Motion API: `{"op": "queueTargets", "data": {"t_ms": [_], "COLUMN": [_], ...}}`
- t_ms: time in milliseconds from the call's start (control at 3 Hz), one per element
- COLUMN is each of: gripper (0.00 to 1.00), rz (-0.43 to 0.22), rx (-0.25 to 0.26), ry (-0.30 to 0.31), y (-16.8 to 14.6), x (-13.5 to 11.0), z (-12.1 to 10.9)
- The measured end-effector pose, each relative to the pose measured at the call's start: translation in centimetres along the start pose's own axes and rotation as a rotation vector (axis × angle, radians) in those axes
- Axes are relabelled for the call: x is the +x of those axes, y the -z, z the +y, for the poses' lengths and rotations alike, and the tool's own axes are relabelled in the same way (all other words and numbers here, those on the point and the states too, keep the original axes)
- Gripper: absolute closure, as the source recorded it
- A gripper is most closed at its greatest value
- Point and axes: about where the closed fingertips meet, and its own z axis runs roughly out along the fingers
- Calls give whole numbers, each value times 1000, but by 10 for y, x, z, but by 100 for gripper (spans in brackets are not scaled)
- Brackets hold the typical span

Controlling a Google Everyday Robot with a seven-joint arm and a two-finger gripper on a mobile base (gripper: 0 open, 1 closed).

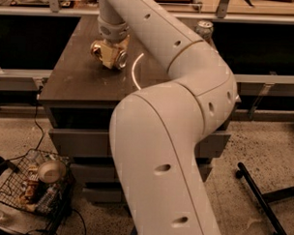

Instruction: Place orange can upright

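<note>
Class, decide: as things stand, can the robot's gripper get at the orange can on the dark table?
Probably yes. The gripper is directly over the orange can, seemingly touching it, with nothing between them on the table. The other can stands well off to the side.

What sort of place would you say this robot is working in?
Probably a lab or workshop: a dark-topped drawer cabinet, a speckled hard floor, and a wire basket of clutter beside it. The gripper is at the orange can on the cabinet top.
</note>
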Motion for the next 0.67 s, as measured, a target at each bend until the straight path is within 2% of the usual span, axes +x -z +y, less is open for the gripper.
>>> {"op": "queueTargets", "data": {"t_ms": [333,667], "gripper": [100,100], "rz": [-120,-242], "rx": [-2,-37], "ry": [-13,-42], "y": [37,57], "x": [6,13], "z": [-16,-26]}}
